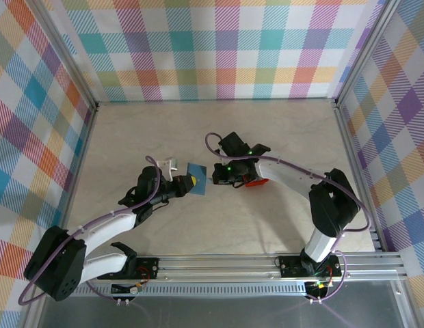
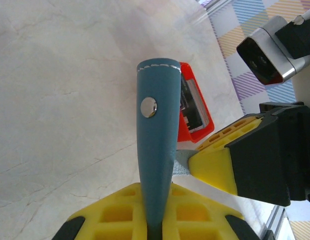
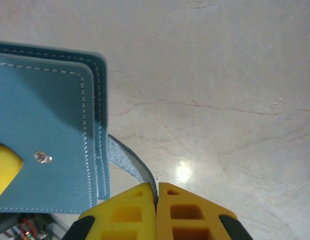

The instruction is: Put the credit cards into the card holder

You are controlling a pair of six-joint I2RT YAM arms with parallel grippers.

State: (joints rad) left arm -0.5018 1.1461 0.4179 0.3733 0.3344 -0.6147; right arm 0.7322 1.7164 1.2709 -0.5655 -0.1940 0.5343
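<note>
The card holder [image 1: 195,180] is blue-teal with pale stitching along its edges and one small silver stud. Beside it the tray [image 2: 183,131] is red-orange, with credit cards [image 2: 194,107] in silvery grey and black. The left gripper [image 2: 155,212] and the right gripper [image 3: 157,192] both have bright yellow fingers backed in black, on white-and-black arms. The table [image 1: 267,137] is pale cream, veined like marble, and the walls [image 1: 219,48] are pastel plaid: teal, orange, purple, yellow, pink.
</note>
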